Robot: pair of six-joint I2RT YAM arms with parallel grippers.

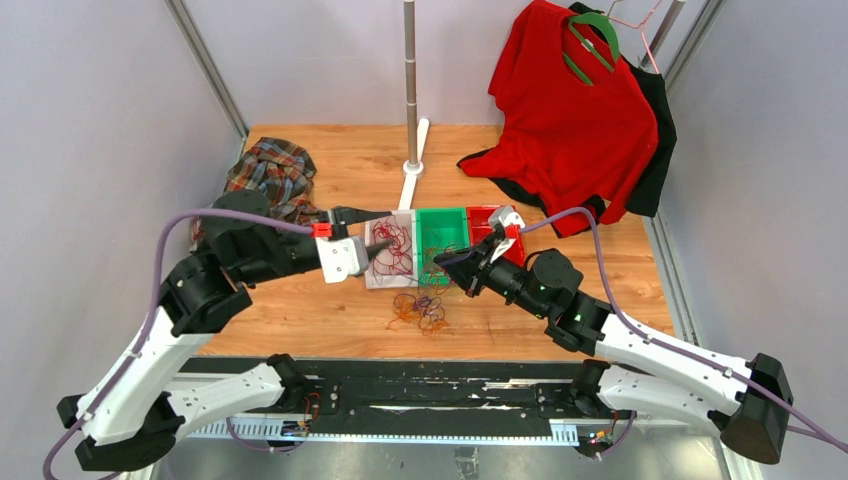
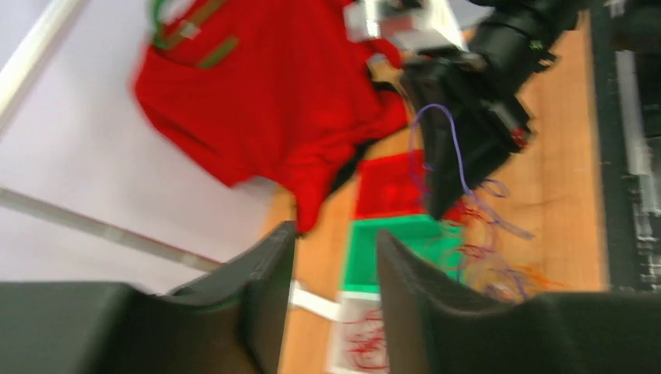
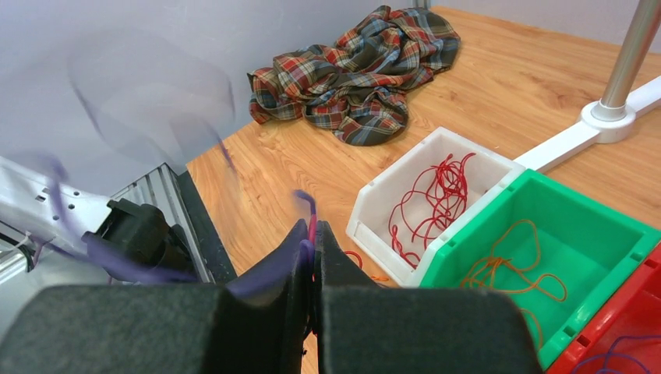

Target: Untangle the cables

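Note:
A loose tangle of orange, red and purple cables lies on the wooden table in front of three bins. The white bin holds red cables, the green bin holds orange cable, and the red bin shows a purple strand. My right gripper is shut on a purple cable with a red strand beside it, lifted above the tangle; the purple loop also shows in the left wrist view. My left gripper is open and empty, above the white bin.
A plaid shirt lies crumpled at the back left. A red shirt hangs on a green hanger at the back right. A metal pole on a white foot stands behind the bins.

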